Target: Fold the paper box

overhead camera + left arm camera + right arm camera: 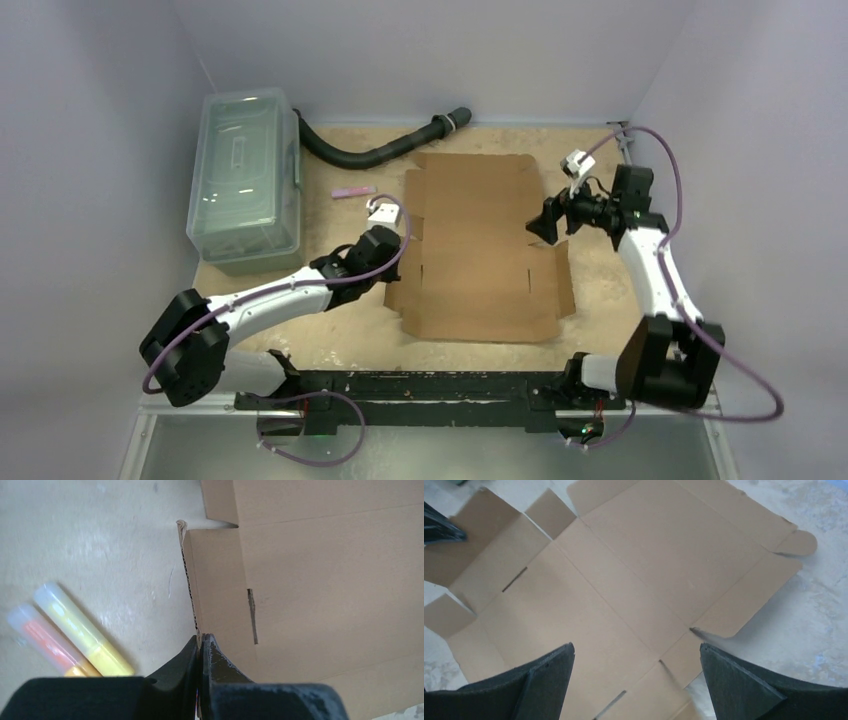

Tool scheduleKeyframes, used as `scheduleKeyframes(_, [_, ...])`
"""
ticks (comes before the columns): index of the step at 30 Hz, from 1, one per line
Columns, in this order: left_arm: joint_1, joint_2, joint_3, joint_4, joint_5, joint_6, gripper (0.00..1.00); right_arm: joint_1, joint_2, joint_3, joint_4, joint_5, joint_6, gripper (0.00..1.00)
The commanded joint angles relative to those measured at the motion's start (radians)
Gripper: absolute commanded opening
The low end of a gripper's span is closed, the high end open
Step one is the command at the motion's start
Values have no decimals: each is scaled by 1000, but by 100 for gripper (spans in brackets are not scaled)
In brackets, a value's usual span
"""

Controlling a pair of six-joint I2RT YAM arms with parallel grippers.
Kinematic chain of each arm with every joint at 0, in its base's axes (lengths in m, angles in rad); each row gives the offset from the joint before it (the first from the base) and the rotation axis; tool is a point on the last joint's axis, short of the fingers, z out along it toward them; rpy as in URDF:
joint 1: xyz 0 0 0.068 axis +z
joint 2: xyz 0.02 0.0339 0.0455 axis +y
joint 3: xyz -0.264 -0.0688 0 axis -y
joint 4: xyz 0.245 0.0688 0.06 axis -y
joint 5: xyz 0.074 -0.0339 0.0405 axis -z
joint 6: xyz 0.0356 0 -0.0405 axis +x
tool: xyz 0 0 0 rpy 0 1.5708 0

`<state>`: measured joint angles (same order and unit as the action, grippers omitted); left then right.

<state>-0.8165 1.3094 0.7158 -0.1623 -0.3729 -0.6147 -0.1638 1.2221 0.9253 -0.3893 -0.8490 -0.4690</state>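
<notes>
Left gripper (201, 645) clenched, fingertips pinching the outer edge of the left side flap (217, 585) of the paper box (480, 250); nearer of the two grippers to the arm bases. Corrugated edge of that flap turned toward the wrist camera, so judged slightly lifted off the counter (330, 335). Slot just inboard of the pinched strip. Left arm low, stretched from the near left corner, forearm slanting up-right to the sheet's left margin. Two blurred capped tubes (75, 632), yellow and orange, on the counter left of the flap, apart from it.

Paper box otherwise flat and unfolded at mid-counter, between the two grippers, long axis running near to far. Fold line of the held flap parallel to that axis, to the right of the left gripper. Coming move judged a lift and roll inward, toward the centre panel.

Right gripper (636, 650) farther back, spread wide, grasping nothing, hovering over the sheet's right side. Right arm reared up from its base, wrist bent leftward. Judged free to steady the centre panel or take the right flap.

Far left: clear lidded bin (245, 180), well apart.
</notes>
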Motion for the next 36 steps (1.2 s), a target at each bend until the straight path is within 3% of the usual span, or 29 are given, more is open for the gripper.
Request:
scheduleKeyframes(1, [2, 25, 119, -26, 49, 281, 0, 4, 181, 231, -218, -3, -157, 99])
scheduleKeyframes(5, [1, 21, 170, -24, 136, 460, 0, 15, 288, 375, -306, -16, -217, 99])
scheduleKeyframes(12, [2, 47, 321, -42, 134, 763, 0, 15, 423, 554, -414, -45, -252, 99])
scheduleKeyframes(21, [1, 85, 460, -50, 82, 1046, 0, 15, 371, 488, -353, -78, -223, 99])
scheduleKeyframes(36, [1, 65, 668, -10, 16, 1458, 0, -4, 354, 716, -318, -65, -173, 99])
